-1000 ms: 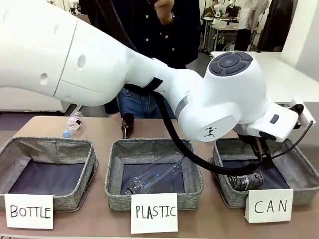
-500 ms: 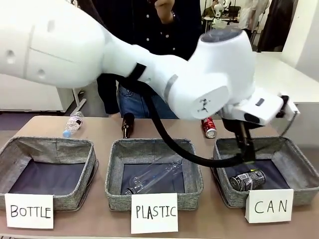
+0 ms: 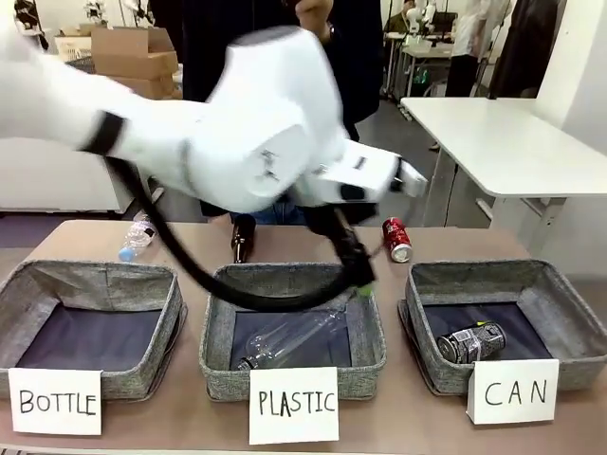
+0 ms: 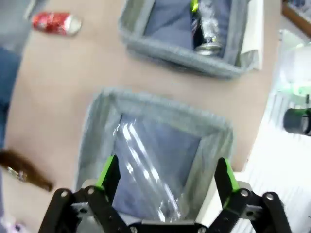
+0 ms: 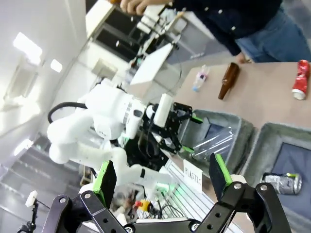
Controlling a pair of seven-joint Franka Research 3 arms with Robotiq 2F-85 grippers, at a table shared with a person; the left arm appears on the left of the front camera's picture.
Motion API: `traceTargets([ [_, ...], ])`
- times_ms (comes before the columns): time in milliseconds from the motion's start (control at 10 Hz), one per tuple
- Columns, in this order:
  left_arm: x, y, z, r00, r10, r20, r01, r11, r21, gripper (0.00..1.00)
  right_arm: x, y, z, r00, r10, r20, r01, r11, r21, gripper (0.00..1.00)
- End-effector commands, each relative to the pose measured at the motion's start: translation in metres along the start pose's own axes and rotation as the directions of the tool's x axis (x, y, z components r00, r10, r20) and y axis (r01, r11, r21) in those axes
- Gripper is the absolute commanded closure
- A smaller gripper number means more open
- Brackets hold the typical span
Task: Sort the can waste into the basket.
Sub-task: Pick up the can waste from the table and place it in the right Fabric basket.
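Observation:
A black and silver can (image 3: 471, 342) lies on its side in the grey CAN basket (image 3: 493, 271) at the right, behind its white card (image 3: 515, 393). A red can (image 3: 396, 239) lies on the table just behind that basket. My left gripper (image 3: 360, 279) hangs open over the right rim of the middle basket, holding nothing. In the left wrist view its fingers (image 4: 108, 169) spread above a clear bottle, with the red can (image 4: 56, 23) and the black can (image 4: 206, 30) farther off. The right gripper (image 5: 163, 174) stands open and empty, high up, facing my left arm.
The PLASTIC basket (image 3: 285, 276) holds a clear plastic bottle (image 3: 294, 334). The BOTTLE basket (image 3: 95, 275) sits at the left. A brown glass bottle (image 3: 243, 239) and a small clear bottle (image 3: 138, 237) lie behind the baskets. A person stands at the far side.
My left arm has swung left from above the CAN basket to over the PLASTIC basket. The black can stays lying in the CAN basket.

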State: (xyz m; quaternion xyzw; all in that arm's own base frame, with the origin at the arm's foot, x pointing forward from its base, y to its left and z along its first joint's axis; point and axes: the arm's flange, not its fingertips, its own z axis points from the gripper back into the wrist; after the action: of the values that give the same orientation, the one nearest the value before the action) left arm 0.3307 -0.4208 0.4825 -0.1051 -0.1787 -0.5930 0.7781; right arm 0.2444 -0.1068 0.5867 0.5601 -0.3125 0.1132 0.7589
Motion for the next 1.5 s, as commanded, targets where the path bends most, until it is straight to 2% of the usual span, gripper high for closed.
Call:
traceTargets([
  [0,-0.078,0.017,0.062,0.998,0.051,0.033,-0.05,0.997,-0.052,0.0,0.015,-0.003,-0.055,0.999,0.021,-0.035,-0.02,1.0,0.013,0.0],
  [200,-0.143,0.055,0.12,0.98,0.181,0.086,-0.169,0.977,-0.127,0.0,0.016,-0.005,-0.111,0.994,0.014,-0.111,-0.012,1.0,0.016,0.0],
  [300,-0.187,0.074,0.151,0.946,0.303,0.119,-0.286,0.948,-0.143,0.0,0.014,-0.012,-0.131,0.989,-0.006,-0.146,0.012,0.999,0.034,0.0],
  [400,-0.23,0.085,0.173,0.898,0.428,0.104,-0.397,0.888,-0.23,0.0,0.008,-0.016,-0.142,0.984,-0.016,-0.175,0.021,0.999,0.025,0.0],
  [500,-0.271,0.09,0.194,0.791,0.598,0.128,-0.51,0.761,-0.4,0.0,0.003,-0.019,-0.147,0.979,-0.014,-0.204,0.016,1.0,0.007,0.0],
  [600,-0.307,0.092,0.213,0.663,0.743,0.091,-0.552,0.567,-0.611,0.0,-0.002,-0.022,-0.148,0.972,-0.028,-0.233,0.03,1.0,0.007,0.0],
  [700,-0.351,0.088,0.227,0.58,0.797,0.169,-0.434,0.478,-0.763,0.0,-0.005,-0.025,-0.149,0.968,-0.042,-0.248,0.04,0.999,-0.012,0.0],
  [800,-0.386,0.087,0.231,0.494,0.805,0.328,-0.291,0.509,-0.81,0.0,-0.002,-0.026,-0.149,0.976,-0.045,-0.215,0.038,0.999,-0.037,0.0],
  [900,-0.407,0.094,0.224,0.465,0.78,0.418,-0.269,0.575,-0.773,0.0,0.006,-0.029,-0.149,0.988,-0.018,-0.152,0.001,0.993,-0.114,0.0],
  [1000,-0.414,0.111,0.205,0.516,0.75,0.413,-0.366,0.629,-0.686,0.0,-0.004,-0.026,-0.151,0.972,-0.029,-0.234,0.028,1.0,-0.006,0.0],
  [1100,-0.4,0.087,0.244,0.633,0.72,0.282,-0.355,0.595,-0.721,0.0,-0.004,-0.026,-0.151,0.972,-0.029,-0.234,0.028,1.0,-0.006,0.0],
  [1400,-0.4,0.087,0.244,0.633,0.72,0.282,-0.355,0.595,-0.721,0.0,-0.004,-0.026,-0.151,0.972,-0.029,-0.234,0.028,1.0,-0.006,0.0],
])
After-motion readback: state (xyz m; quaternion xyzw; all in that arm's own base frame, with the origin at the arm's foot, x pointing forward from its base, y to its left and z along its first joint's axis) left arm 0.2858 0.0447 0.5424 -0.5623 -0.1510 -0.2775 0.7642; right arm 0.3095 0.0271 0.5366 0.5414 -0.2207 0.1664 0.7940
